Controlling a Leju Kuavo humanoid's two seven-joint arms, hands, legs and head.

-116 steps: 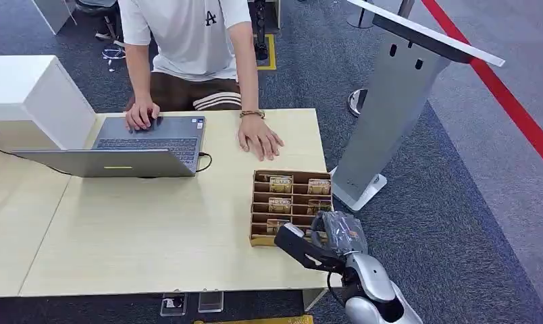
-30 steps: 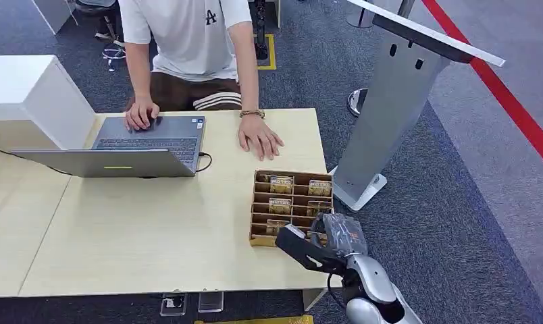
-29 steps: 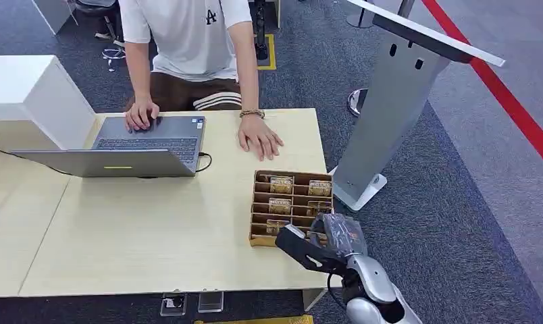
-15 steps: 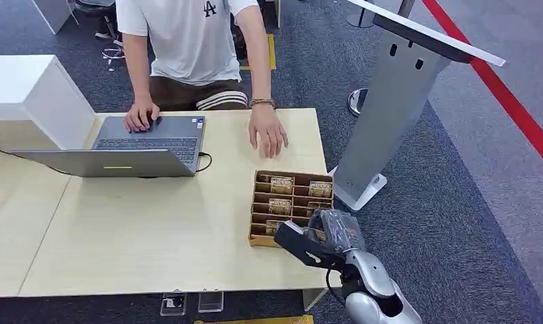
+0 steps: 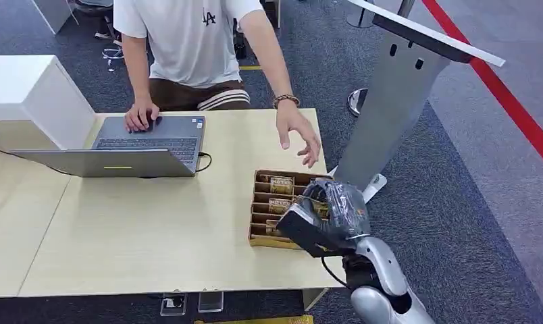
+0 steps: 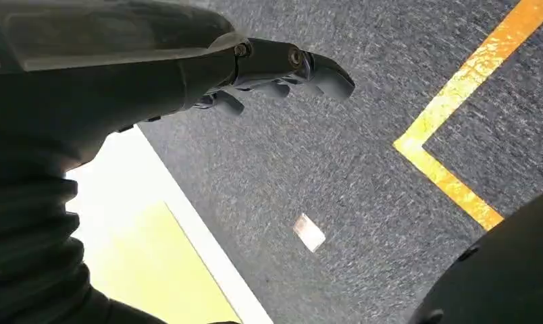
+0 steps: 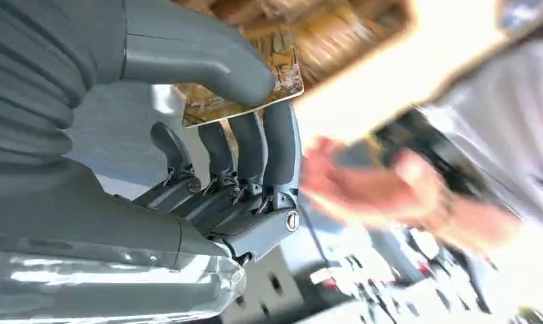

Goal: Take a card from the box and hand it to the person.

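Note:
A brown slotted card box sits on the light wooden table near its right end. My right hand hovers over the box's right half and pinches a gold-patterned card between thumb and fingers. The person's hand is raised above the table just beyond the box, a blurred shape in the right wrist view. My left hand hangs over grey carpet with nothing in it, its fingers held open.
The person stands behind the table with the other hand on an open laptop. A white cabinet stands at the left. A grey kiosk stand rises right of the table.
My right hand has risen from the box's near edge with a card in it. The person's hand has lifted off the table and moved right, toward my hand.

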